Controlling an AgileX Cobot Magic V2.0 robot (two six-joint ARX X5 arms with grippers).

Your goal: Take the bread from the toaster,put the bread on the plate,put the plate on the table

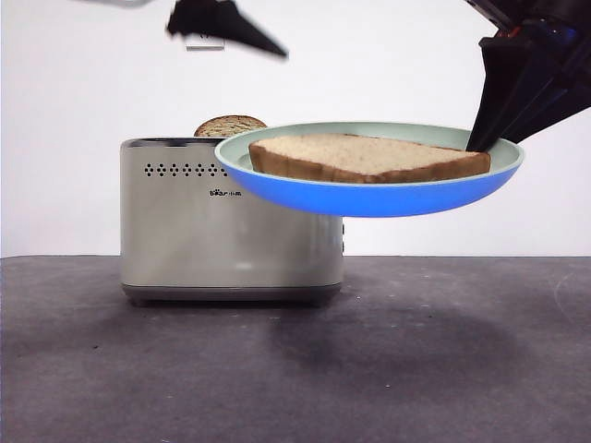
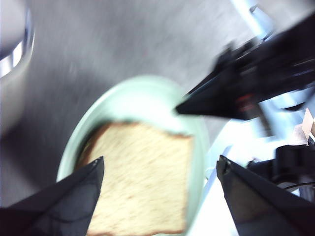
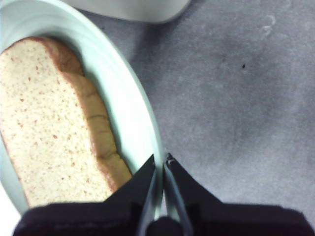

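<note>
Lying flat on the plate (image 1: 369, 198), the bread (image 1: 369, 159) is done; right end effector (image 3: 164, 164) pinches the rim above the surface (image 1: 295, 369), left end effector (image 2: 160, 169) wide.

Dark grey table (image 1: 480, 369); cream toaster (image 1: 222, 231) stands directly on it, left of centre.

Bread (image 1: 369, 158) lies flat in the plate (image 1: 369, 196), plate up off the worktop (image 1: 295, 369), just right of the toaster (image 1: 222, 221); second slice (image 1: 229, 125) stands in the toaster.
</note>
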